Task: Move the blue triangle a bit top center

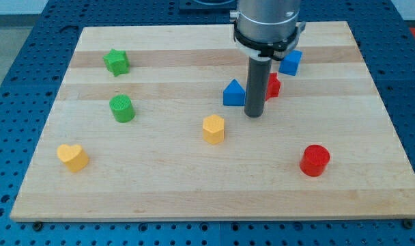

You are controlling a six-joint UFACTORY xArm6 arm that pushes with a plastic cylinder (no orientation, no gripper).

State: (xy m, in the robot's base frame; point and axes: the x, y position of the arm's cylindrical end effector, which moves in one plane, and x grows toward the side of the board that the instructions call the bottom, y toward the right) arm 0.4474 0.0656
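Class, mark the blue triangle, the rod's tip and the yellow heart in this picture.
blue triangle (233, 93), camera view, its front face.
my tip (254, 114), camera view, the rod's very end, just right of the triangle.
yellow heart (72, 156), camera view, its top face.

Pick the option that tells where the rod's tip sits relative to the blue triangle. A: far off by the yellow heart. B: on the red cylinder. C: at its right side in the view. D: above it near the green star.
C: my tip stands at the right edge of the blue triangle, slightly lower in the view.
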